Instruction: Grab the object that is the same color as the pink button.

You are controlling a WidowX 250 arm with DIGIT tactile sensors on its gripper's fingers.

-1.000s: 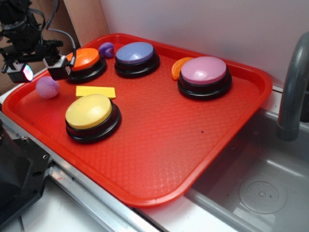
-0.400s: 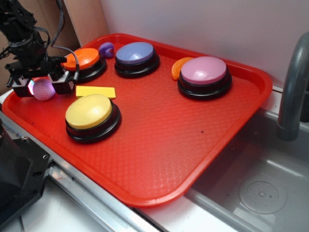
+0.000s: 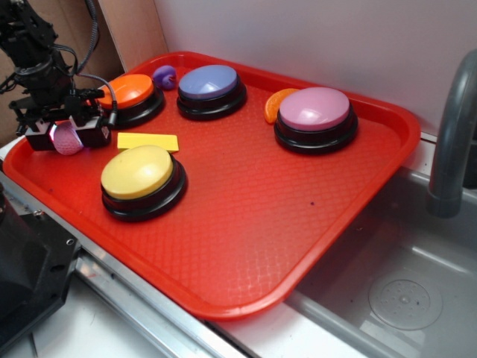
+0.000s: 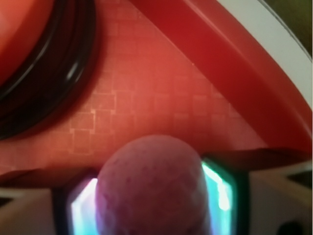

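Down at the tray's far-left corner, the small pink dimpled ball sits between the fingers of my black gripper, resting on the textured floor of the red plastic tray. From the wrist camera the ball fills the gap, a glowing finger pad pressed against each flank; I read the fingers as clenched on it, though I cannot tell how firmly. Its colour matches the mauve-pink dome of the large round button with a black base, well apart at the tray's right. I judge the ball light and a little slippery on its curve, its dimples offering some bite; a hold across the widest part, which is about where the pads sit, should keep it from squirting out. Just beside the gripper lie the orange-topped dome button and a flat yellow rectangular block; the yellow-topped dome button stands nearer me.
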